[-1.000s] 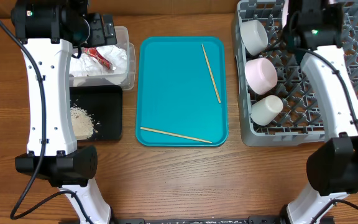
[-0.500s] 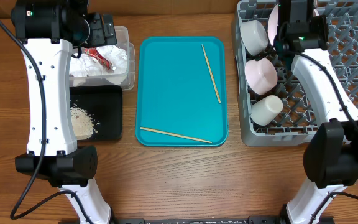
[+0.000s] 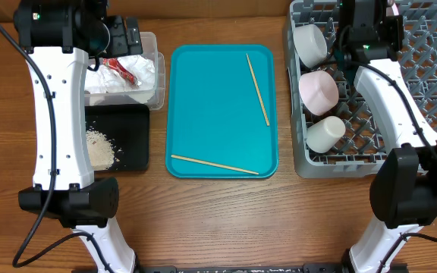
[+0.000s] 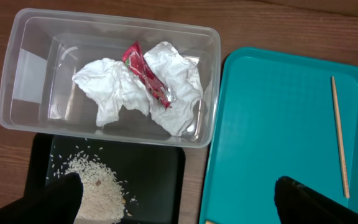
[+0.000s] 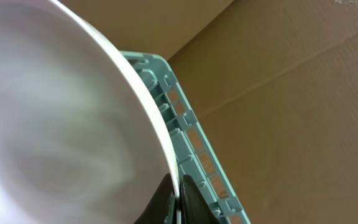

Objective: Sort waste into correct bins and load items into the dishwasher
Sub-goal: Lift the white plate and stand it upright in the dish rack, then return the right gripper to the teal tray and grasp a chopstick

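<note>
Left arm pose: the left arm [image 3: 55,114], in a white shell, runs up the left side of the overhead view. Its wrist is over the clear tub [image 3: 156,53] at upper left.
Left gripper: the left gripper [image 4: 179,202] has its two dark fingertips far apart, in the lower left and lower right corners of its wrist view, with nothing between them.
Right arm pose: the right arm [image 3: 397,91] reaches from lower right up over the dish rack [image 3: 431,83], its wrist at the top edge of the frame.
Right gripper: the right gripper [image 5: 179,200] is clamped on the rim of a plate [image 5: 55,124] held on edge by the rack's rim. Whether the plate's lower edge touches the rack cannot be told.
Waste: crumpled napkins [image 4: 114,96] lie in the tub with a red sauce packet [image 4: 146,76] on top. Rice scraps [image 4: 98,183] sit in a loose heap in the black tray [image 4: 160,165], just below the tub.
Chopsticks: the upper chopstick [image 3: 258,89] slants across the upper right of the teal tray [image 3: 218,98]. The lower chopstick [image 3: 215,164] lies near the tray's bottom edge, well apart from it.
Rack contents: a white bowl [image 3: 309,44], a pale-pink bowl [image 3: 319,89] and a white cup [image 3: 325,133] stand in a column along the rack's left side.
Surface: a brown wooden table [image 3: 226,227] with visible grain.
Room: brown cardboard [image 5: 291,93] stands behind the rack.
Materials: the tub is thin clear plastic with rounded corners. The black tray is shallow and matt. The rack is a grey grid of upright pegs, the teal tray is smooth, and the plate is glossy and pale.
</note>
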